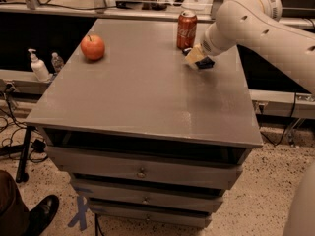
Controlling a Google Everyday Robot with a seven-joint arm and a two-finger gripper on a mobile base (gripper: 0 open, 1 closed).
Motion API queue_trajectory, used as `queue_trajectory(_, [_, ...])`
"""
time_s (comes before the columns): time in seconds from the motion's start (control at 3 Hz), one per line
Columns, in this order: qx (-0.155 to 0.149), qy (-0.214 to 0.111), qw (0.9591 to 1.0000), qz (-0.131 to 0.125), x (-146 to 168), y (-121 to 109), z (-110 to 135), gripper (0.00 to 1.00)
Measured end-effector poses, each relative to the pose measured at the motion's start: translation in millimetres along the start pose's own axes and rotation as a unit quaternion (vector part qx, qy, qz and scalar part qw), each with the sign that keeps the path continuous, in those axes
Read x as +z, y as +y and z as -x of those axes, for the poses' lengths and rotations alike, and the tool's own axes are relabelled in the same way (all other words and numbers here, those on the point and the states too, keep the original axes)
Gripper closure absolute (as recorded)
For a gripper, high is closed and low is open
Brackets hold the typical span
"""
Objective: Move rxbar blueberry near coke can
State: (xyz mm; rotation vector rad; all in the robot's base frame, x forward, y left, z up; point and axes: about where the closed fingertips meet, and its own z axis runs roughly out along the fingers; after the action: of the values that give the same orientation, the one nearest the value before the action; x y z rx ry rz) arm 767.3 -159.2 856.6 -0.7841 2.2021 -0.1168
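The coke can [187,29] stands upright at the far right of the grey tabletop [142,97], red with white script and a silver top. My gripper [198,59] is low over the table just right of and in front of the can, at the end of the white arm [256,18] that comes in from the right. The rxbar blueberry is mostly hidden by the gripper. Only a dark sliver [206,63] shows beneath it, resting at table level close to the can.
An orange-red apple [93,47] sits at the far left of the table. A sanitizer bottle [37,66] stands on a ledge to the left. Drawers [141,172] front the cabinet. A person's shoe [42,213] is at lower left.
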Motion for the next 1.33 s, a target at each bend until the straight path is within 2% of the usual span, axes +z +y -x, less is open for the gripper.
queue_trajectory(0.33, [0.0, 0.0, 1.0, 0.0, 0, 0, -1, 0.0])
queue_trajectory(0.67, [0.016, -0.02, 0.9994, 0.024, -5, -1, -3, 0.0])
queue_trajectory(1.0, [0.041, -0.064, 0.9951, 0.062, -27, -11, -8, 0.0])
queue_trajectory(1.33, [0.052, -0.107, 0.9878, 0.101, -75, -34, -18, 0.0])
